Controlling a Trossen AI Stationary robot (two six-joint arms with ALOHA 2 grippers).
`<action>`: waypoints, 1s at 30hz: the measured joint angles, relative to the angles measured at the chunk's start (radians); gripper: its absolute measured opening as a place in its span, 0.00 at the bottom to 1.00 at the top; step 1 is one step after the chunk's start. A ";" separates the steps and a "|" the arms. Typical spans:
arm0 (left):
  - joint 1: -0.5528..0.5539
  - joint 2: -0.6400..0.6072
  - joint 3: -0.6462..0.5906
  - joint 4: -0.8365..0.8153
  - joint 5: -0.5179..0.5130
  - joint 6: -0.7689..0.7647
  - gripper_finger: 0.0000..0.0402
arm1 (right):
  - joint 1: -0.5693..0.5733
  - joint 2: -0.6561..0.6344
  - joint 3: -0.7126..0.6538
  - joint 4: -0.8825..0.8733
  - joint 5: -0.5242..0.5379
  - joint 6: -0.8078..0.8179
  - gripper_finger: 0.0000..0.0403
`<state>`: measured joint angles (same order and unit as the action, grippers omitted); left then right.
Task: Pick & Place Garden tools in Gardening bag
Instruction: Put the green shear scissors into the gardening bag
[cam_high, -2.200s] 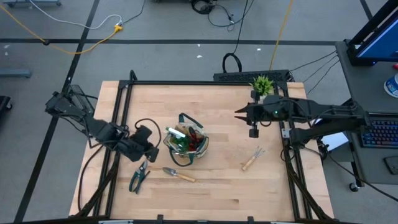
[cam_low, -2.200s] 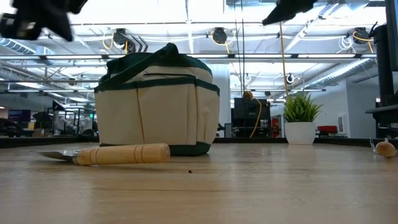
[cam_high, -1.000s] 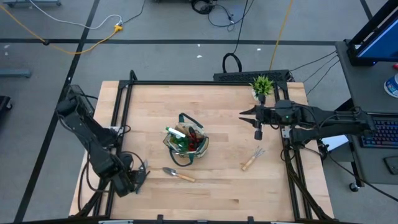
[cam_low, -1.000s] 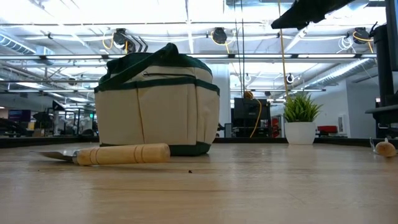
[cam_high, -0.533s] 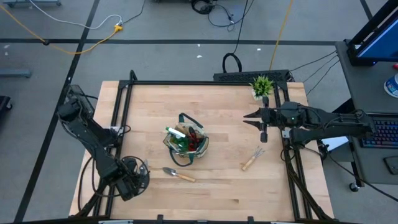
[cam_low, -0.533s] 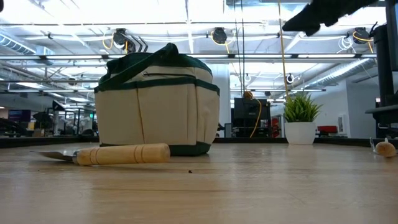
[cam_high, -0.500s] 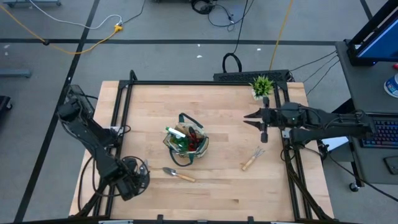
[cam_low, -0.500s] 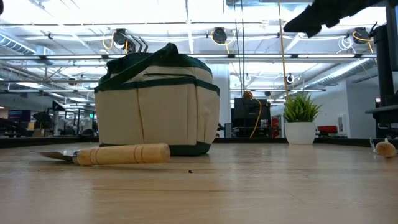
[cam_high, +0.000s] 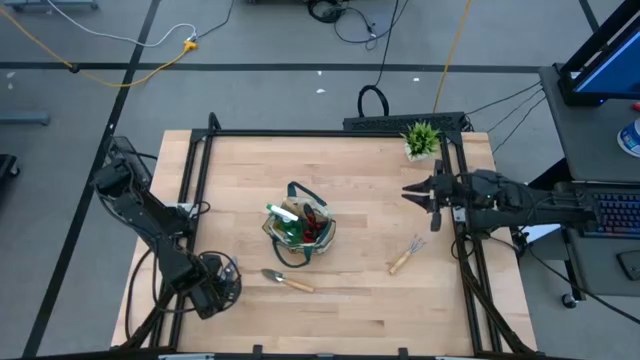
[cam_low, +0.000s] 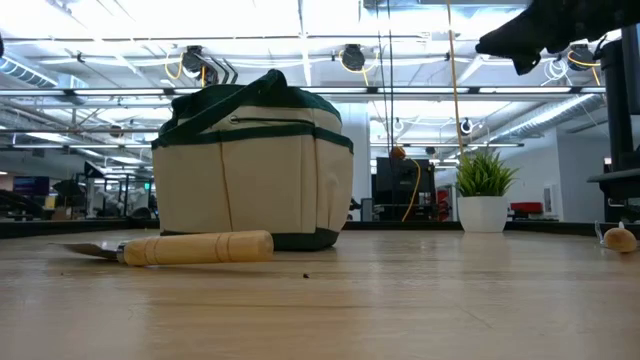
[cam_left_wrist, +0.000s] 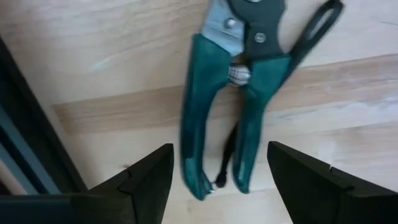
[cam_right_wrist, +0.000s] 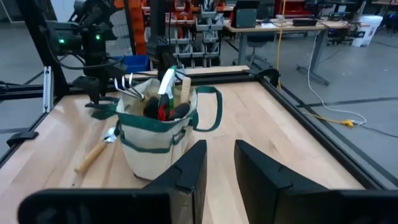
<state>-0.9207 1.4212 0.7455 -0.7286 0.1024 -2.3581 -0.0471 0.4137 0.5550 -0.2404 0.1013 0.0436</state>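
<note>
Pruners (cam_left_wrist: 233, 106) with green handles lie flat on the wooden table (cam_high: 360, 175) at its near left corner, directly under the left gripper (cam_high: 215, 285). In the left wrist view their long axis runs away from the gripper, handles toward it and metal head farthest off. The left gripper's fingers (cam_left_wrist: 149, 177) stand wide apart on either side of the handles, not touching them.

Near the table's middle stands the gardening bag (cam_high: 298, 232), upright and open, with a green spray bottle (cam_high: 288, 228), a red-and-black glove (cam_high: 316, 226) and a hand fork (cam_right_wrist: 127, 87) sticking out of it.

A trowel (cam_high: 285, 280) lies just in front of the bag, wooden handle pointing right. Another hand fork (cam_high: 405, 255) lies well to the right.

The right gripper (cam_high: 410, 193) hangs in the air near a potted plant (cam_high: 421, 138), fingers a narrow gap apart, holding nothing.
</note>
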 joint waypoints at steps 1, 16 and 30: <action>0.000 0.000 -0.003 0.000 0.006 0.000 0.66 | 0.000 -0.003 -0.005 -0.001 0.000 0.006 0.18; -0.025 -0.006 -0.023 0.038 0.031 -0.001 0.63 | 0.000 -0.003 -0.046 0.051 0.002 0.028 0.18; -0.048 -0.067 -0.023 -0.066 0.042 -0.019 0.54 | 0.000 -0.003 -0.046 0.050 0.002 0.050 0.18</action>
<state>-0.9682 1.3544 0.7223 -0.7943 0.1448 -2.3768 -0.0471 0.4103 0.5095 -0.1906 0.1032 0.0937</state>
